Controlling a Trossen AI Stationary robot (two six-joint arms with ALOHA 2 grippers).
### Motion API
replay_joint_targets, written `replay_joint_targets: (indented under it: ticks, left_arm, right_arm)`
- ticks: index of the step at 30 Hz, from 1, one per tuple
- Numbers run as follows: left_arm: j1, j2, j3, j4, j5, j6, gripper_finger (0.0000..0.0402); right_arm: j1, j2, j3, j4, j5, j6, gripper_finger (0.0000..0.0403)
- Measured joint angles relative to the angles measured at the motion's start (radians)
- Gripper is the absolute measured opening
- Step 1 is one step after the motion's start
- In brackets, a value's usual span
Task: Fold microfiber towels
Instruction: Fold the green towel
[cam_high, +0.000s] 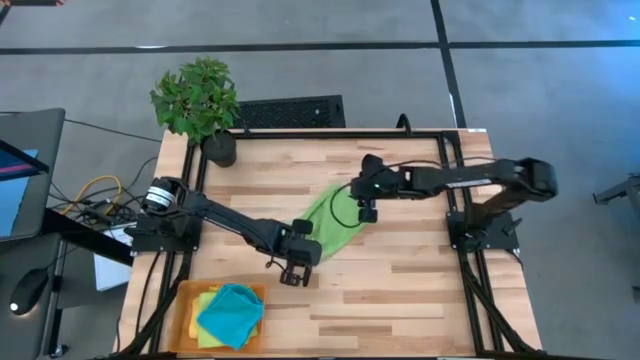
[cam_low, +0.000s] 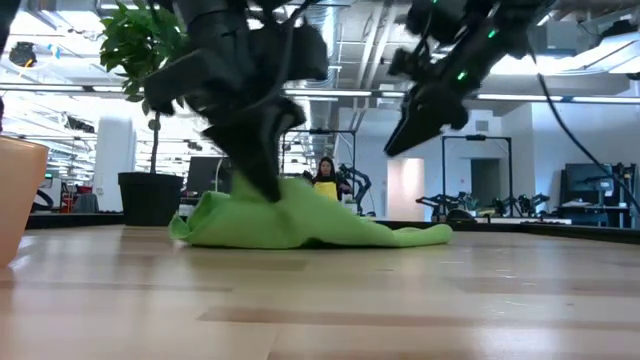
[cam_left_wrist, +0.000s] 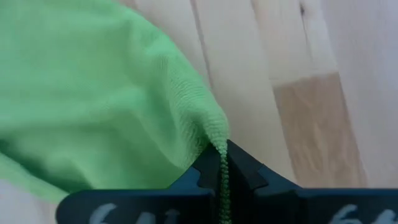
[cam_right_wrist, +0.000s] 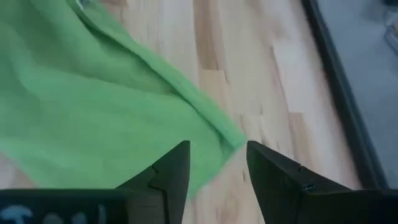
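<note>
nearest to me on the wooden counter (cam_high: 400, 290) sits the orange tray (cam_high: 184, 320) at the front left corner, with a teal towel (cam_high: 232, 312) bunched on top of a yellow towel (cam_high: 208, 300) inside it. just behind that, my left gripper (cam_left_wrist: 222, 163) is down at the counter with its jaws clamped tight on the edge of the lime green towel (cam_high: 330, 225), the fabric pinched between the two dark fingers in the left wrist view. the towel lies rumpled and stretched diagonally across the middle of the counter, one end at the left gripper and the other reaching toward the right gripper (cam_right_wrist: 217, 163). that right gripper hangs just above the far end of the cloth with its jaws spread apart and nothing between them; a corner of the green fabric shows right below the gap. past the towel, a potted plant (cam_high: 197, 100) stands at the far left corner of the counter. in the low view, a person (cam_low: 325, 178) is visible in the room behind.
</note>
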Motion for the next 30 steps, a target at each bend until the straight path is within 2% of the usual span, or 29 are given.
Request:
replay_joint_targets:
  ticks: [4, 10, 20, 26, 30]
  left_arm:
    - [0.038, 0.000, 0.053, 0.005, -0.020, 0.120, 0.0000]
    - [0.124, 0.000, 0.082, 0.004, -0.020, 0.262, 0.0000]
    - [0.243, 0.007, 0.126, 0.081, 0.033, 0.454, 0.0000]
    - [0.282, 0.076, 0.187, 0.125, 0.043, 0.573, 0.0000]
    - [0.307, 0.144, 0.222, 0.141, 0.003, 0.647, 0.0000]
  right_arm:
    - [0.052, -0.088, 0.000, -0.092, 0.052, 0.042, 0.0182]
    - [0.114, -0.173, 0.000, -0.209, 0.074, 0.126, 0.0182]
    - [0.173, -0.184, -0.001, -0.280, 0.073, 0.140, 0.0182]
    - [0.175, -0.195, -0.001, -0.296, 0.073, 0.163, 0.0182]
    - [0.179, -0.213, -0.002, -0.324, 0.074, 0.172, 0.0182]
